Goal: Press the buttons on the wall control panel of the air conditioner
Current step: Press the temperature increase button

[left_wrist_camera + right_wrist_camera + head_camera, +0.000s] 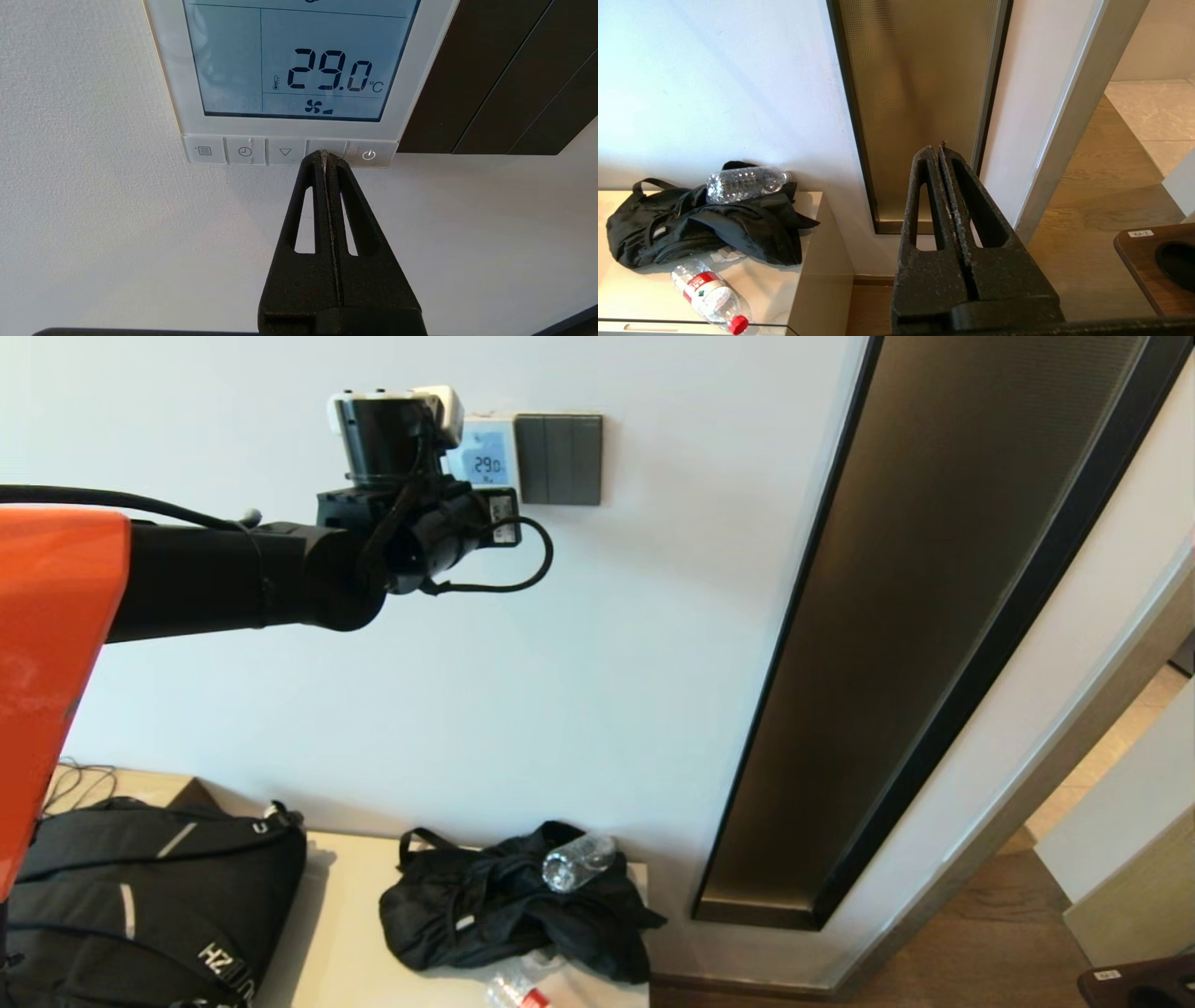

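Observation:
The white wall control panel (487, 453) hangs on the wall; its pale blue screen (299, 60) reads 29.0 °C. A row of small white buttons (285, 151) runs along its bottom edge: menu, clock, down arrow, up arrow, power. My left gripper (324, 156) is shut, and its joined tips rest against the up-arrow button (325, 145), between the down arrow and the power button (369, 155). In the head view the left arm (392, 523) reaches up to the panel and hides its lower left part. My right gripper (941, 151) is shut and empty, low and far from the panel.
A dark grey three-switch plate (558, 459) sits right beside the panel. A tall bronze panel (934, 616) stands to the right. Below, a cabinet top (345, 933) carries a black backpack (140, 905), a black bag (513, 905) and water bottles (574, 863).

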